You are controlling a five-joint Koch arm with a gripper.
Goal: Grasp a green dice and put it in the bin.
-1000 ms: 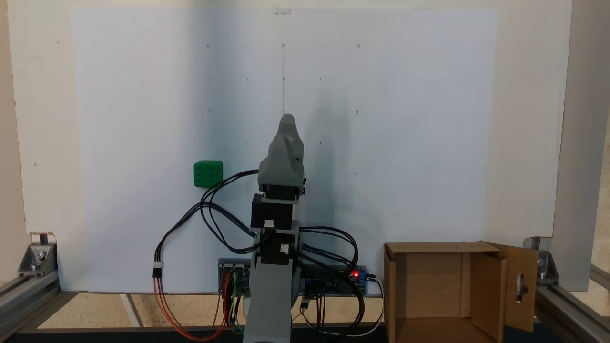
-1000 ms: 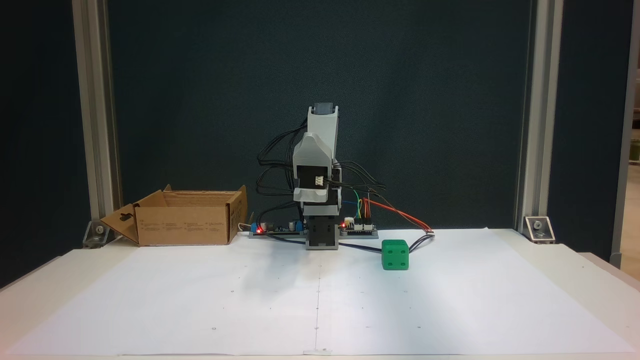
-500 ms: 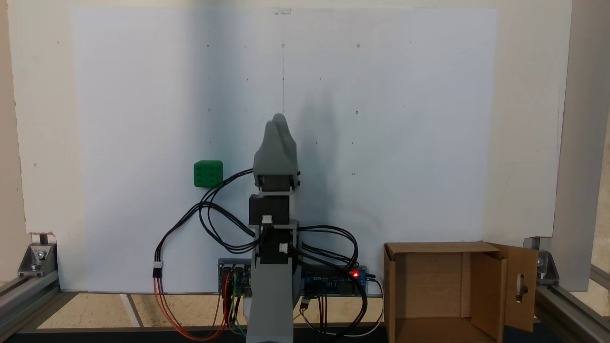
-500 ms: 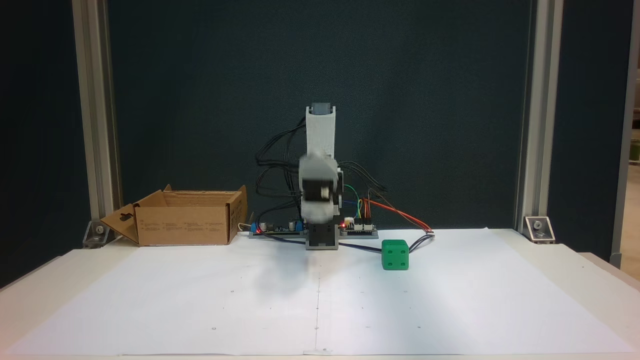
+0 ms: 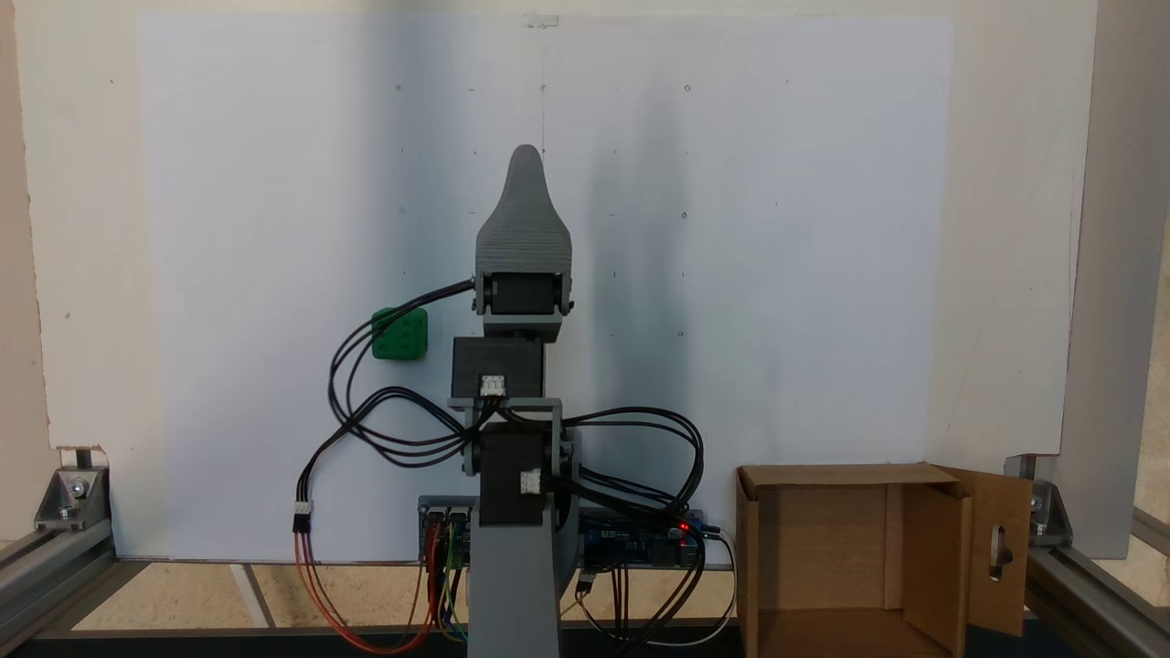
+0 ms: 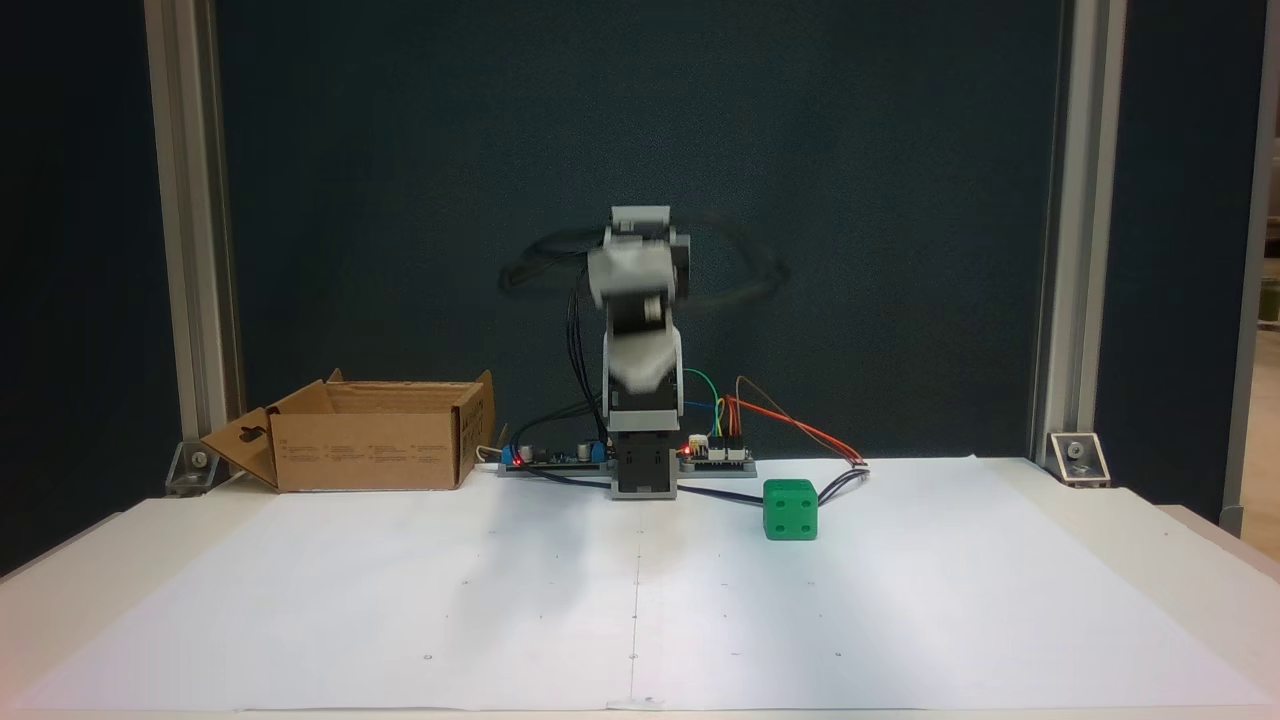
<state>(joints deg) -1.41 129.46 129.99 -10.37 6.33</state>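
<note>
The green dice (image 5: 400,334) sits on the white paper, left of the arm in a fixed view, with a black cable crossing its top corner. From the front it shows as a green dice (image 6: 790,509) right of the arm's base. The gripper (image 5: 526,153) is a grey tapered shell stretched out above the paper, well apart from the dice and holding nothing that I can see. Its jaws lie one behind the other, and the gripper (image 6: 637,383) is blurred from the front. The bin (image 5: 841,474), a brown cardboard box with a slotted flap, stands open beside the base; the bin (image 6: 370,450) shows again from the front.
Controller boards (image 5: 631,539) and loose cables (image 5: 366,429) crowd the arm's base. Aluminium frame posts (image 6: 190,240) stand at both back corners of the table. A large white paper sheet (image 6: 640,610) covers the table in front of the arm.
The arm has unfolded upward and the gripper has reached further out over the paper. The dice and the bin have stayed put.
</note>
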